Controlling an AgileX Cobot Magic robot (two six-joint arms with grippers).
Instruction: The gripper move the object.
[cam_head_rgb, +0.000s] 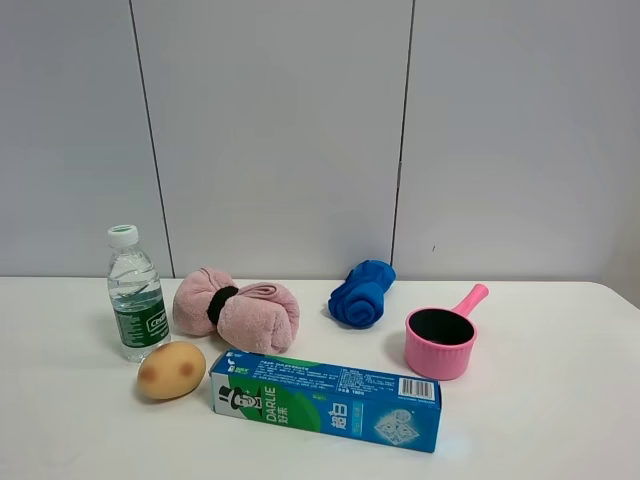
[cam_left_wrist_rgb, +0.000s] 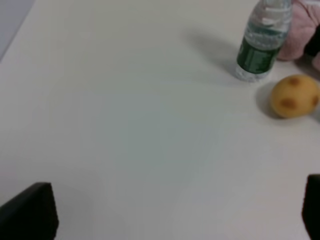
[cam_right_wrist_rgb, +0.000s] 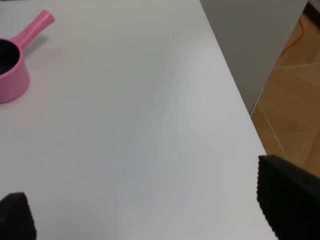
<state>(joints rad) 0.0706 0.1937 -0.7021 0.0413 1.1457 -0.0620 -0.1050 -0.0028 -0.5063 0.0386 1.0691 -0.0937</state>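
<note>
A small clear water bottle (cam_head_rgb: 136, 295) with a white cap and dark green label stands upright at the left of the white table (cam_head_rgb: 540, 420). It also shows in the left wrist view (cam_left_wrist_rgb: 262, 42), far from my left gripper (cam_left_wrist_rgb: 175, 215), whose black fingertips (cam_left_wrist_rgb: 30, 212) stand wide apart over bare table. My right gripper (cam_right_wrist_rgb: 150, 210) is open too, its fingertips (cam_right_wrist_rgb: 287, 197) wide apart near the table's right edge. Neither gripper shows in the exterior high view.
A yellow-brown potato (cam_head_rgb: 171, 370) lies in front of the bottle. A blue-green toothpaste box (cam_head_rgb: 325, 400) lies at the front middle. A rolled pink towel (cam_head_rgb: 237, 309), a rolled blue cloth (cam_head_rgb: 362, 292) and a pink saucepan (cam_head_rgb: 442, 338) stand behind. Wooden floor (cam_right_wrist_rgb: 295, 85) lies beyond the table's right edge.
</note>
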